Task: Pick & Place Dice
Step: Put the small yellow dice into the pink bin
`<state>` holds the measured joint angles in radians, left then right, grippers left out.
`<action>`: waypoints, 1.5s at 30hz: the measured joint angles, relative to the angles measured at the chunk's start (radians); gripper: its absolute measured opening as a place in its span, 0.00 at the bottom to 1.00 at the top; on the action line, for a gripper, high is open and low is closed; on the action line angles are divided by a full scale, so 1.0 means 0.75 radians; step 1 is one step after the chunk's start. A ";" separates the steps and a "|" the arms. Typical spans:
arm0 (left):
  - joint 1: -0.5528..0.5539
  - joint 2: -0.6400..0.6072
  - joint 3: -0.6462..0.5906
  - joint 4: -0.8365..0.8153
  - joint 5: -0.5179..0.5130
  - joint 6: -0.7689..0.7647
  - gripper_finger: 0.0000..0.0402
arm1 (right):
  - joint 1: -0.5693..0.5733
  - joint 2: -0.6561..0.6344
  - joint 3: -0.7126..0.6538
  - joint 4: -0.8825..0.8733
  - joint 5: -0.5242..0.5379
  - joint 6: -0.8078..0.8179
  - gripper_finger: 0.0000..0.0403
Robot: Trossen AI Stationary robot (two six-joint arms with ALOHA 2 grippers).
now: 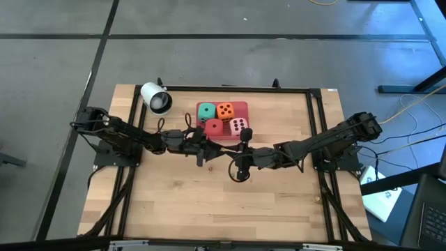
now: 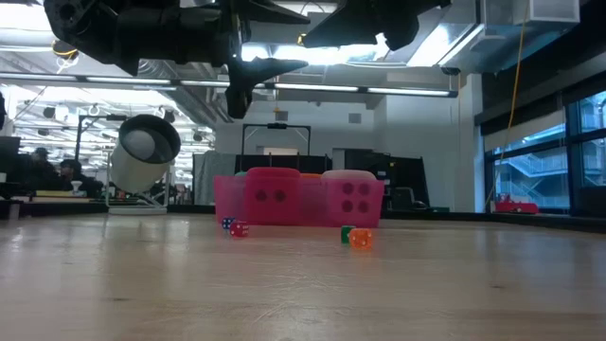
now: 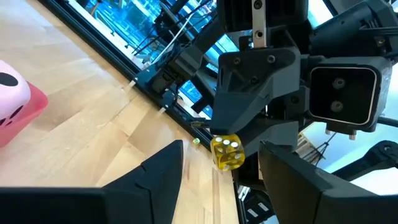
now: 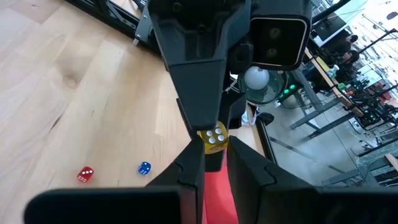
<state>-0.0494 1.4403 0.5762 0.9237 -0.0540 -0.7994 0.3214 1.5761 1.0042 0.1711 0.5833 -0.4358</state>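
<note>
Four big dice lie in the flat pink tray (image 1: 242, 107) at the table's far middle: teal-green (image 1: 206, 111), orange (image 1: 225, 110), red (image 1: 213, 127) and pale pink (image 1: 238, 127). The pink one (image 3: 11, 99) also shows in the left wrist view. Both arms meet above the table just in front of the tray. My right gripper (image 4: 214, 152) is shut on a small yellow die (image 4: 213, 138). My left gripper (image 3: 221, 149) faces it, open; its two fingers stand on either side of the yellow die (image 3: 226, 152) without touching it. My right gripper pinches the small yellow die (image 3: 226, 152) between its two fingertips (image 4: 194, 163), only at their free ends. It comes about level from the table's right side. The die is lifted clear of the table, held in the air between the two grippers.
A white cup (image 1: 157, 97) lies tilted left of the tray. Tiny dice lie on the wood in front of the tray: red (image 4: 85, 175) and blue (image 4: 144, 168), green and orange (image 2: 356, 237). A black frame (image 1: 223, 88) rims the table; bare wood lies toward the near edge.
</note>
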 joint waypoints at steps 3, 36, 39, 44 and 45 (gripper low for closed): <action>0.000 0.000 0.000 0.000 -0.001 0.000 0.47 | 0.000 0.000 0.000 0.000 0.000 0.000 0.13; 0.000 -0.001 -0.001 0.001 0.010 0.067 0.10 | 0.000 0.000 -0.001 -0.001 -0.038 0.040 0.20; 0.000 -0.001 -0.001 0.002 0.012 0.092 0.09 | -0.002 0.000 -0.001 0.000 -0.080 0.074 0.26; -0.001 -0.001 -0.001 -0.006 0.013 0.110 0.09 | -0.007 0.000 -0.001 0.005 -0.166 0.129 0.40; 0.000 -0.001 -0.001 -0.005 0.012 0.111 0.09 | -0.007 0.000 -0.001 0.005 -0.167 0.135 0.44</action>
<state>-0.0495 1.4399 0.5755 0.9200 -0.0447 -0.7165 0.3161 1.5761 1.0039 0.1749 0.4579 -0.3346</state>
